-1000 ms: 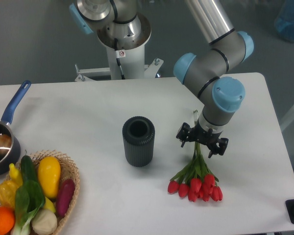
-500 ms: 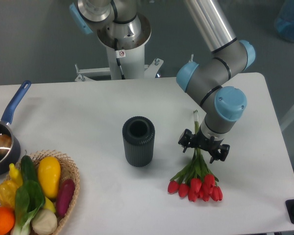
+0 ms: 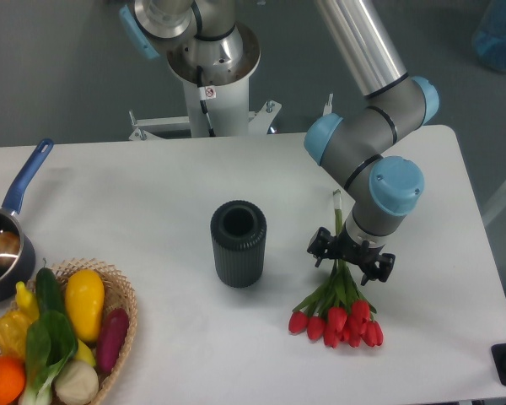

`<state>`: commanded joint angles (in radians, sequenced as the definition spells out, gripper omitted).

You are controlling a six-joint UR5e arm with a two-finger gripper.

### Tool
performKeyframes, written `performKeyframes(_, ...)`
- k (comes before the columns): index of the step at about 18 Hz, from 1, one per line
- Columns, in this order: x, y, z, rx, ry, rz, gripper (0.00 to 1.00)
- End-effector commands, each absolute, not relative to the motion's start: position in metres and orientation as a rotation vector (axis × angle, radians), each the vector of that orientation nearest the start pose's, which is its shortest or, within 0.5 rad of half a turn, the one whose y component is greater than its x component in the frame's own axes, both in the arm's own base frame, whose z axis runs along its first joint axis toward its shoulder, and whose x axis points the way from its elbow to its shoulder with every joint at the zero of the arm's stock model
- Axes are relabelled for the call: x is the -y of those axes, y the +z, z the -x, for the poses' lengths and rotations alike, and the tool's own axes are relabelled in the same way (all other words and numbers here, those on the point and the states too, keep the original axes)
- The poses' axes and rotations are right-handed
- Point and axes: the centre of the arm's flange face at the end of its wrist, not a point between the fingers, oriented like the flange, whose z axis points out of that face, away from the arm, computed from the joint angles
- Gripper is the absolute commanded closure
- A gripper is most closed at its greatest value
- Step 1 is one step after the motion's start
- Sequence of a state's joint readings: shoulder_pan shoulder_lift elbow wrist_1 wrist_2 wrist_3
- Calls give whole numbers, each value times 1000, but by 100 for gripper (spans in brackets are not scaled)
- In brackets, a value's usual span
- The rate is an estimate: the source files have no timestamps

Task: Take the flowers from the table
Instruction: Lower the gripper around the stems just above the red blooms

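Observation:
The flowers [image 3: 338, 319], a bunch of red tulip buds with green leaves, lie on the white table [image 3: 135, 186] at the front right. Their thin green stems run up and away to about the table's middle right. My gripper [image 3: 351, 256] hangs straight down over the stems, just above the leaves. Its two fingers [image 3: 318, 246] are spread apart, one on each side of the stems, so it is open. The middle part of the stems is hidden under the gripper. The buds rest on the table.
A dark ribbed cylinder vase [image 3: 238, 243] stands upright left of the flowers. A wicker basket of vegetables [image 3: 61, 337] sits at the front left, with a blue-handled pot [image 3: 2, 246] behind it. The arm's base [image 3: 209, 67] stands behind the table.
The gripper has come down and slightly forward over the stems, staying open. The flowers have not moved.

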<state>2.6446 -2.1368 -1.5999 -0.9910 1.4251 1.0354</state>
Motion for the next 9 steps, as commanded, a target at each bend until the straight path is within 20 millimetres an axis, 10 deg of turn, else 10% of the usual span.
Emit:
performKeyframes(6, -442, 197, 503, 74, -133, 3022, 2)
performKeyframes(9, -442, 197, 501, 72, -136, 3025, 21)
